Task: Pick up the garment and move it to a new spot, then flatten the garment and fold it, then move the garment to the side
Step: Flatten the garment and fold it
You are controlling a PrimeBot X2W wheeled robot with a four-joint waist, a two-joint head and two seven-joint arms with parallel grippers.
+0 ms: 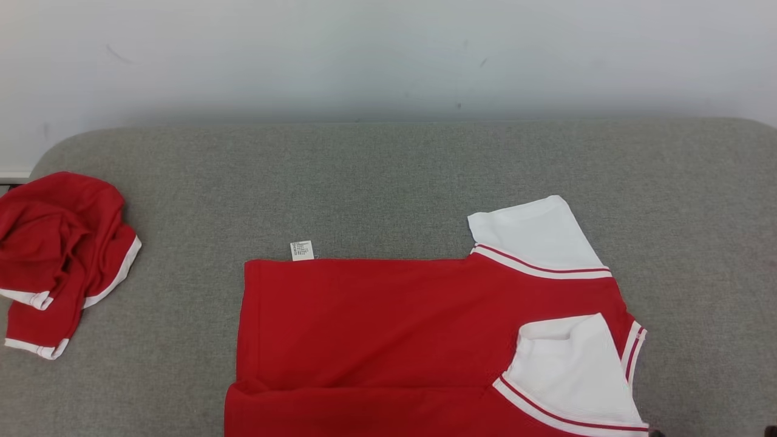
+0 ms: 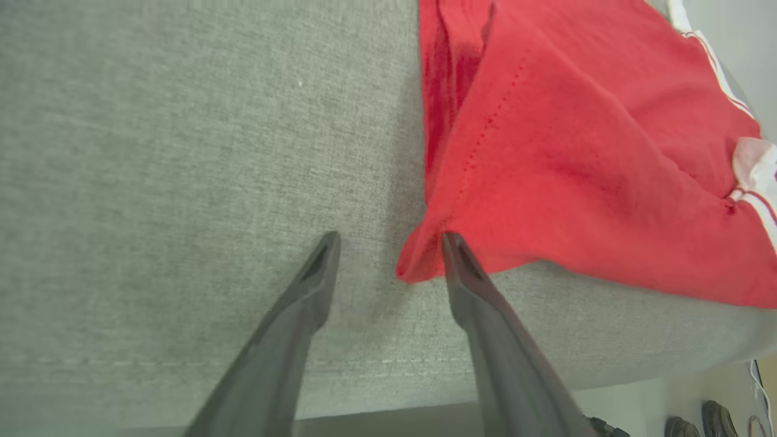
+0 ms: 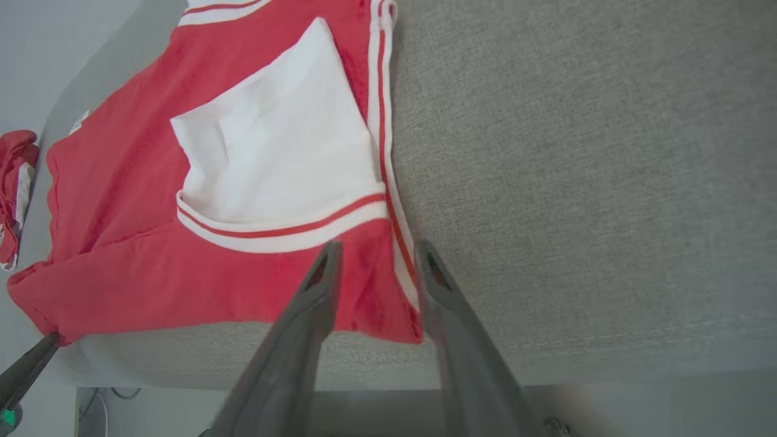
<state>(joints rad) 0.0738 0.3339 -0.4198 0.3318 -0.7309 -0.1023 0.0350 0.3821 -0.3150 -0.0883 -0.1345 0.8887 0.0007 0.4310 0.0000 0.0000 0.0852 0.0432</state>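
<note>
Shows left pincer point(image 2: 388, 240) spread wide beside a hem corner of the red garment point(image 1: 376, 328), right pincer point(image 3: 376, 252) narrower, astride the striped edge, holding nothing. Finds garment flat at lower centre of the grey table point(image 1: 388, 182), near side seemingly folded over. Leaves further folding and shifting aside undone.
</note>
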